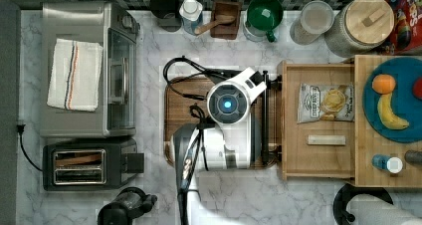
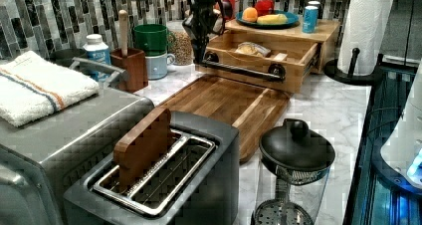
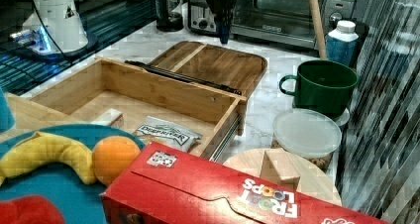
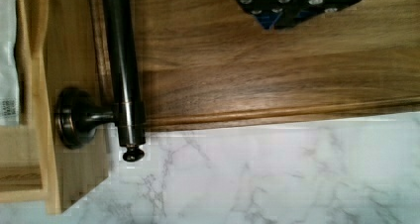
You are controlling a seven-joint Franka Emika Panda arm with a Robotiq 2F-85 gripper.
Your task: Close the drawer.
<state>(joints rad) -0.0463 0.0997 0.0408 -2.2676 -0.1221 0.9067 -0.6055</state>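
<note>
The light-wood drawer (image 1: 293, 155) stands pulled out of the pale wooden box (image 1: 388, 177) toward the top view's left. Its dark bar handle (image 1: 266, 116) reaches over the edge of a darker brown tray (image 1: 180, 116). Inside lie a chip bag (image 1: 326, 103) and a small pale block (image 1: 326, 140). In the left view my gripper (image 2: 200, 48) hangs dark just above the left view's left end of the handle (image 2: 242, 70), in front of the drawer (image 2: 259, 60). The wrist view looks down on the handle's end (image 4: 124, 85) and the drawer front (image 4: 74, 60).
A toaster oven (image 1: 89, 68) with a towel and a toaster (image 1: 89, 165) stand at the top view's left. Mugs, a bottle and jars line the back wall. A blue plate (image 1: 398, 93) of fruit sits on the box. A paper towel roll (image 2: 366, 26) stands beside it.
</note>
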